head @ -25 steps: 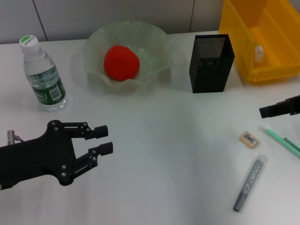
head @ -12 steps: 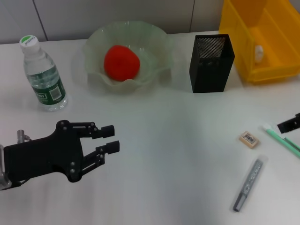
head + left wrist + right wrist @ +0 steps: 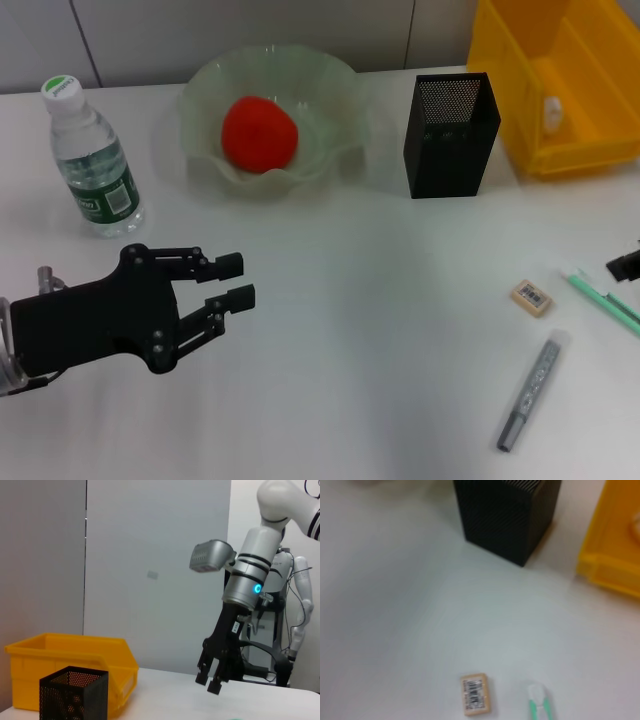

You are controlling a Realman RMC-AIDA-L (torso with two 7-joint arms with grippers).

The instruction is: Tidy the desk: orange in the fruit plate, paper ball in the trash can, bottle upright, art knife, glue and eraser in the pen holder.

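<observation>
The trash can [image 3: 560, 90] runs off the head view's top and right edges. Only a black tip of the right end effector [image 3: 628, 266] shows there; the green-and-white tool [image 3: 600, 298] is cut off too.

The eraser [image 3: 475, 694] lies flat on the white worktop [image 3: 410, 605], just beside a green-and-white tool [image 3: 538, 706]. Farther off stands the pen holder [image 3: 505, 515], with the trash can [image 3: 615, 545] near it.

Translucent frosted glass fruit plate [image 3: 340, 110], black metal-mesh pen holder [image 3: 450, 135], glossy yellow plastic trash can [image 3: 560, 100], clear plastic bottle [image 3: 92, 160].
</observation>
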